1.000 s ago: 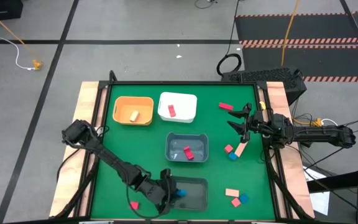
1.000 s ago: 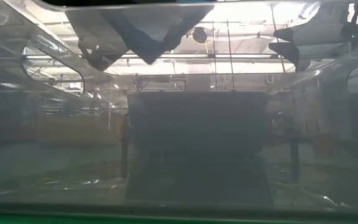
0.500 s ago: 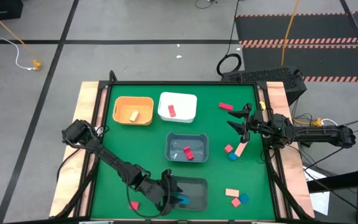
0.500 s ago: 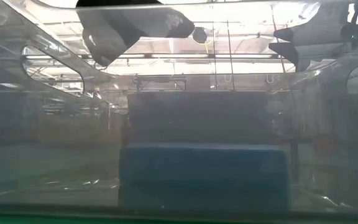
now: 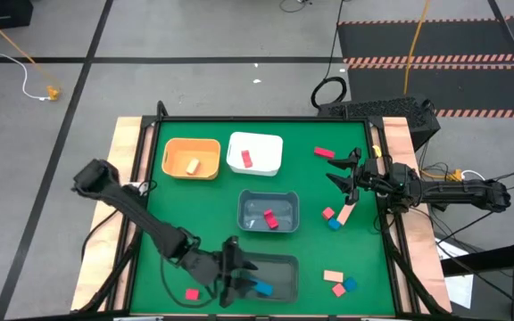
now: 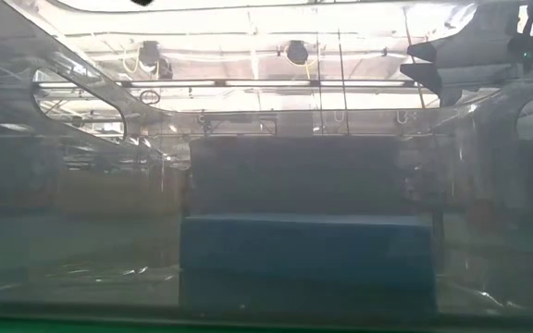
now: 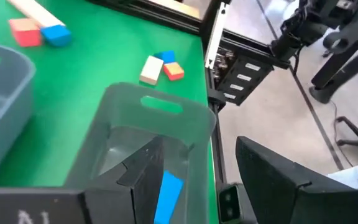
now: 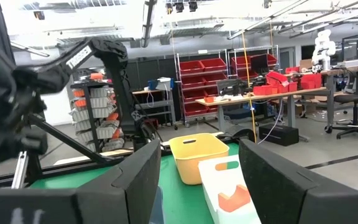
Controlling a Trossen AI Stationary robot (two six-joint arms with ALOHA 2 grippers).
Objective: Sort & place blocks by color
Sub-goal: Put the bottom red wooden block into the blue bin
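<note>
Roughly half sorted: one blue block (image 5: 263,288) lies in the near clear bin (image 5: 273,276) under the left gripper (image 5: 228,287), fingers wide and empty. Other blocks (image 5: 337,217) remain loose on the counter (image 5: 212,201). The right gripper (image 5: 339,171) hangs wide, empty.

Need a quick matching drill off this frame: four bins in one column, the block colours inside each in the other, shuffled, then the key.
Bins:
1. orange plastic bin
2. white plastic bin
3. grey plastic bin at table centre
4. clear grey plastic bin at the near edge

Contents:
A. one blue block
B. one tan block
C. one red block

Pairs: 1-B, 2-C, 3-C, 4-A
</note>
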